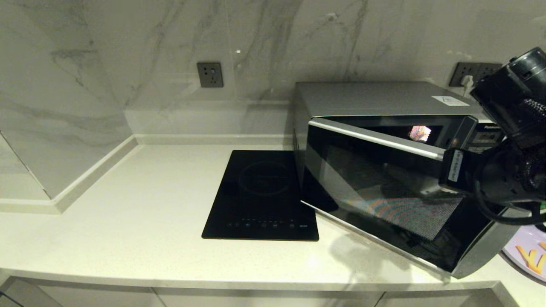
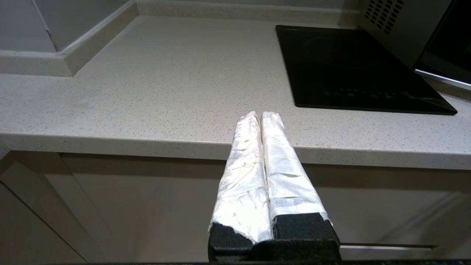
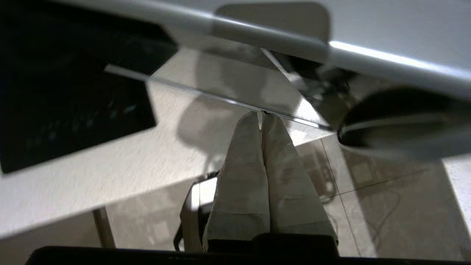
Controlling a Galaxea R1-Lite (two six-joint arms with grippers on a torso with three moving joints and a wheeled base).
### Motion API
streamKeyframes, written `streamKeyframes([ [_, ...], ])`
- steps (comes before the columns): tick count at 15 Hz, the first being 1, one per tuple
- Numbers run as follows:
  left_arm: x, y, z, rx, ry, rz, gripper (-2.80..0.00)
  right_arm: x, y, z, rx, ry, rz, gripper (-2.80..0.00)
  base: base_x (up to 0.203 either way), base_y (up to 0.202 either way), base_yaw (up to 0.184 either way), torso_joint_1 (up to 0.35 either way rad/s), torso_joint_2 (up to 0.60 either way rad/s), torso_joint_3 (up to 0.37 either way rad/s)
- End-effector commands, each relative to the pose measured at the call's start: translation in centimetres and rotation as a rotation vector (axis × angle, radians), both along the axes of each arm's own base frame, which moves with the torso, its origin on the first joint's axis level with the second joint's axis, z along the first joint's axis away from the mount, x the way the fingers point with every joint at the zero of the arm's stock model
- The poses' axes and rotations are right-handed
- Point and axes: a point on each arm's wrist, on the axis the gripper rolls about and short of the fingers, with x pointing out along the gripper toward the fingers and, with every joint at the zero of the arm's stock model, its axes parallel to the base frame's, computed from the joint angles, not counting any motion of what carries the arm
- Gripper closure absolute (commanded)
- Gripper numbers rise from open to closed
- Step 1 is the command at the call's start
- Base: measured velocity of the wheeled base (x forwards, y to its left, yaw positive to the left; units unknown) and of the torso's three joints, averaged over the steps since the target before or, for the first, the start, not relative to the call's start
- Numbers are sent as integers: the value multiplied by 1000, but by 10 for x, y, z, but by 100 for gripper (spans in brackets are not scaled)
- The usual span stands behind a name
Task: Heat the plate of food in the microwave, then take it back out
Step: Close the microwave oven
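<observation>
Now one microwave (image 1: 384,183) and one plate of food (image 1: 529,256) are sitting near the worktop's (image 1: 128,221) right edge; the clenched right pincer (image 3: 262,117) is touching the microwave's door, the clenched left pincer (image 2: 260,116) hovering at the front edge.

Silver-grey microwave (image 1: 384,100), dark glass; lilac plate (image 1: 527,251) w/ orange-yellow sticks; black cooktop (image 1: 262,196).

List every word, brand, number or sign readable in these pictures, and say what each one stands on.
"Panaso…": cut-off brand name on the microwave, at the top of its control panel, partly hidden behind the right arm.
Sticker on the microwave's top: print too small to read.
White label on the right arm: too small to read.
Touch-control marks along the front of the cooktop: too small to read.
</observation>
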Motion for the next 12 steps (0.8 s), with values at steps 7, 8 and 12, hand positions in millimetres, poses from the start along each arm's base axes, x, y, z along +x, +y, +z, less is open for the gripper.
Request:
streamKeyframes([
  [7,0,0,0,-1,0,1,0,68,-72,-12,148,-101,-267,0,0,0,0,0,0,0],
  [8,0,0,0,-1,0,1,0,78,-75,-17,159,-105,-266,0,0,0,0,0,0,0],
  [12,0,0,0,-1,0,1,0,99,-85,-28,157,-145,-280,0,0,0,0,0,0,0],
])
